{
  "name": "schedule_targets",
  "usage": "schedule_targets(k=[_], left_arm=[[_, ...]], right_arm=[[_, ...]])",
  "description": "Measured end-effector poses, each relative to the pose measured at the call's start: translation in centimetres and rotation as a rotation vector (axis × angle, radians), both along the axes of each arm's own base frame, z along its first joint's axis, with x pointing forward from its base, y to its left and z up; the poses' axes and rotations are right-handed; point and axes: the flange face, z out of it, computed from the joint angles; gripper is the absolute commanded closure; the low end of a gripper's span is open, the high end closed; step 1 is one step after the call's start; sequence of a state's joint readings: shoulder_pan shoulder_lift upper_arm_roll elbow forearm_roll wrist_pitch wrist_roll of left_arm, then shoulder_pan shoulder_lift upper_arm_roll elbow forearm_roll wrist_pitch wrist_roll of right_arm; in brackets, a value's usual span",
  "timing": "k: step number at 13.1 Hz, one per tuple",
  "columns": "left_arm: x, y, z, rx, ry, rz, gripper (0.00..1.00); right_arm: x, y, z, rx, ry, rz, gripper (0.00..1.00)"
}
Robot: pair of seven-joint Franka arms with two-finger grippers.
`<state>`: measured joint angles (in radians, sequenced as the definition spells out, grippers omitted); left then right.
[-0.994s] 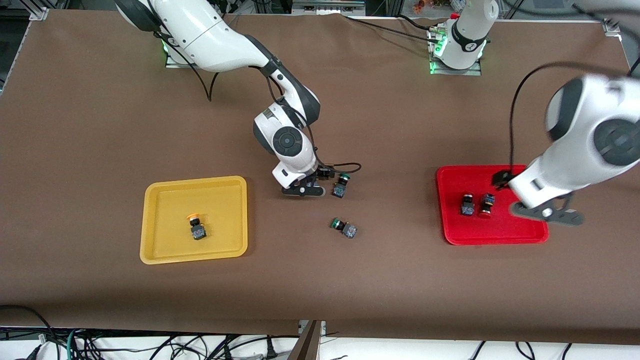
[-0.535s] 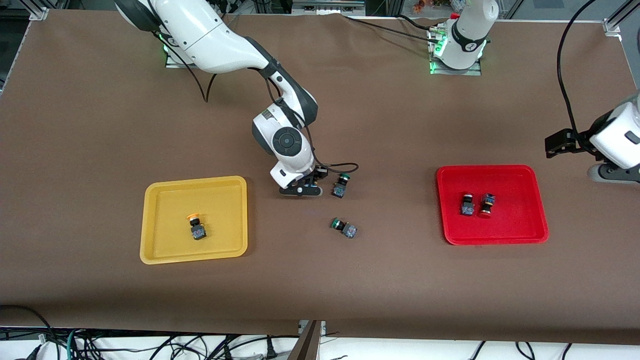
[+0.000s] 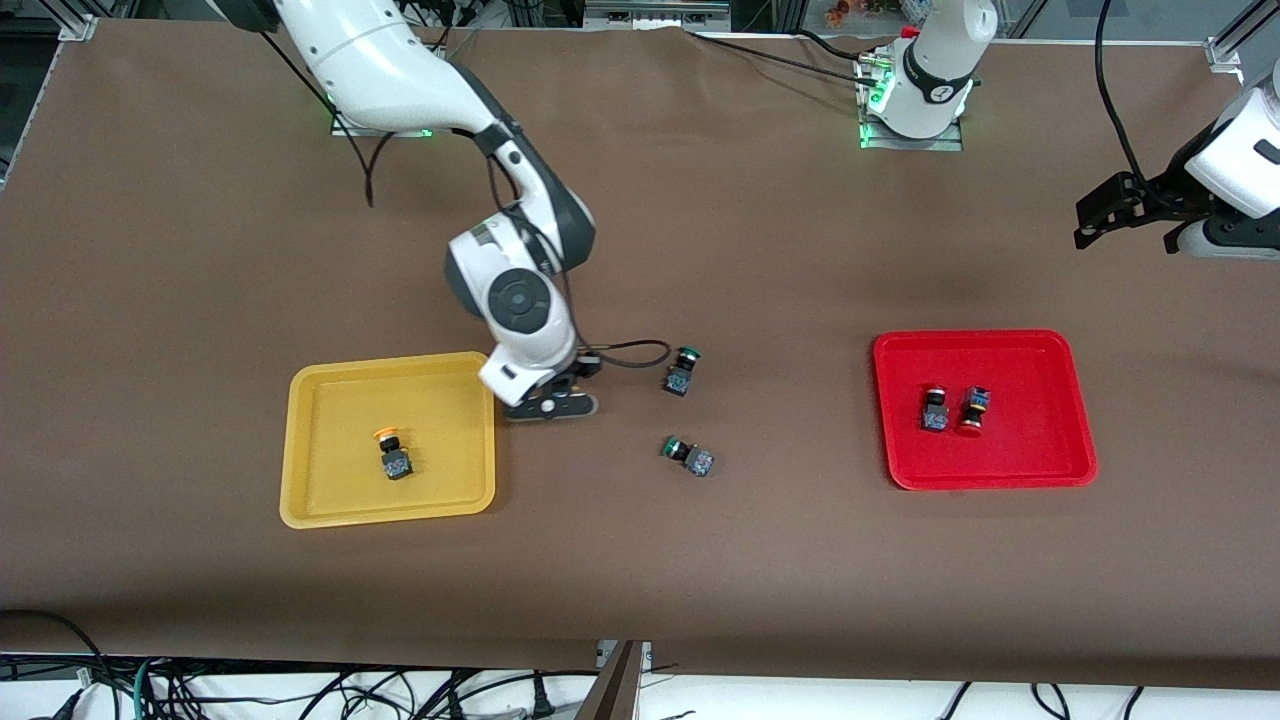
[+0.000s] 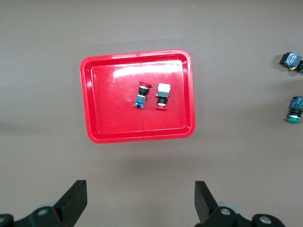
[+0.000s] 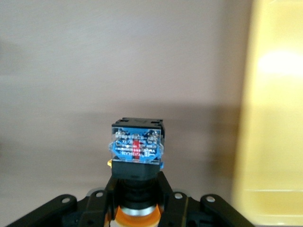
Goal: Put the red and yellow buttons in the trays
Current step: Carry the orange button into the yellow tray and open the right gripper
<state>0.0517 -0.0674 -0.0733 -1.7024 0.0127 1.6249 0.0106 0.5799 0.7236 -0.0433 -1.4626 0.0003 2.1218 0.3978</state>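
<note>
in the front view the right gripper [image 3: 550, 405] has its fingers and load tucked under the wrist, out of sight. the right wrist view cuts off the held button [image 5: 137, 156] at its yellow cap, and shows only a blurred strip of the yellow tray [image 5: 277, 113]. the left gripper [image 3: 1105, 215] sits at the front view's edge, most of its arm out of frame. the left wrist view crops the green buttons [image 4: 296, 108] at the edge.

Two red buttons [image 3: 953, 409] lie in the red tray [image 3: 1070, 400]; one yellow button [image 3: 392, 452] in the yellow tray [image 3: 470, 400]; another yellow button [image 5: 136, 151] sits clamped in jaws.
</note>
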Motion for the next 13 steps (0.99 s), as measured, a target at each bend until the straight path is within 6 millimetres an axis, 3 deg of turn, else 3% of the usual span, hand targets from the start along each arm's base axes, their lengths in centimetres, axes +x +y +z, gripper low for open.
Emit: schedule_targets(k=[3, 5, 6, 7, 10, 12, 13], left_arm=[[0.2, 0.2, -0.5, -0.001, 0.005, 0.003, 0.0], [0.2, 0.2, -0.5, -0.001, 0.005, 0.004, 0.0], [0.2, 0.2, -0.5, -0.001, 0.008, 0.004, 0.0], [0.1, 0.2, -0.6, 0.0, 0.013, 0.004, 0.0], [-0.1, 0.3, -0.8, 0.0, 0.034, 0.005, 0.0], [-0.1, 0.6, -0.8, 0.0, 0.039, 0.01, 0.0], [-0.2, 0.7, -0.8, -0.001, 0.042, 0.013, 0.0]], right_arm=[[3.2, -6.8, 0.6, -0.064, 0.002, 0.105, 0.99], [4.2, -10.0, -0.2, -0.077, 0.016, 0.1, 0.89], [4.5, -11.1, -0.7, -0.078, 0.021, 0.093, 0.5], [4.7, -11.6, -0.9, -0.078, 0.022, 0.087, 0.01], [4.9, -11.8, -1.0, -0.044, 0.024, 0.058, 0.0], [5.1, -11.6, 0.8, -0.027, 0.011, 0.04, 0.0], [5.1, -11.5, 2.7, -0.022, 0.01, 0.028, 0.0]])
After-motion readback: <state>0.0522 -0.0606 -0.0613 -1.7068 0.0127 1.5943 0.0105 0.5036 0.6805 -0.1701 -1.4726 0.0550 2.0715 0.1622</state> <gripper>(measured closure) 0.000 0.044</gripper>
